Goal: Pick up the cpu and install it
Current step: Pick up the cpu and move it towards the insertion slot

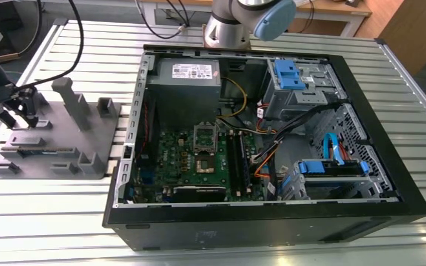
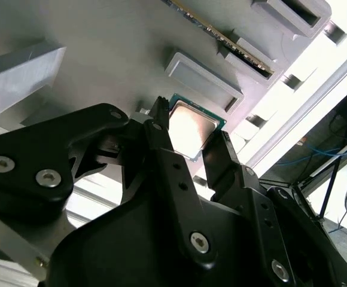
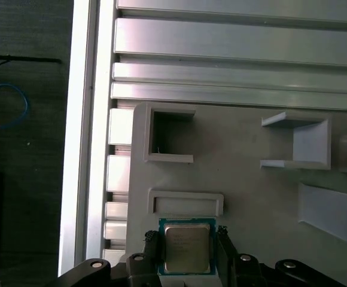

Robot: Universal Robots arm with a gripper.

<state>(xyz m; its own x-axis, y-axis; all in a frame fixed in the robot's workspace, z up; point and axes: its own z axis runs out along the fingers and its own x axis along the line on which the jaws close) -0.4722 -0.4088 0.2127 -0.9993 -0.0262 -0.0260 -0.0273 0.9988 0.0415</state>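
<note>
- Grey plastic fixture block (image 1: 104,137) lay on the bench (image 1: 50,221) near the bench edge at the exterior view's left. The open computer case (image 1: 272,224) stood beside it toward the exterior view's right.
- The cpu (image 3: 186,249) lay flat on the block, metal top up, just beside a raised rectangular rim (image 3: 185,202).
- The pincer (image 3: 188,242) was lowered over the chip, well apart from the green motherboard (image 1: 172,149) and its socket (image 1: 202,162).
- Pincer state: narrowed to the chip's width. Both wrist views showed one of the fingers (image 3: 154,248) at each of two opposite edges, apparently in contact. The cpu appeared gripped but not yet lifted.
- Hazard, slip: the grip bore on thin edges only. Uneven contact would probably tilt or drop the chip.
- Hazard, snag: the rim was close. A lift off the vertical could catch the chip against it.
- Hazard, seating: a chip twisted in the grip would likely meet the socket misaligned and could damage the contacts.
- Hazard, collision: cables (image 1: 268,149) ran close to the socket and could foul the pincer.
</note>
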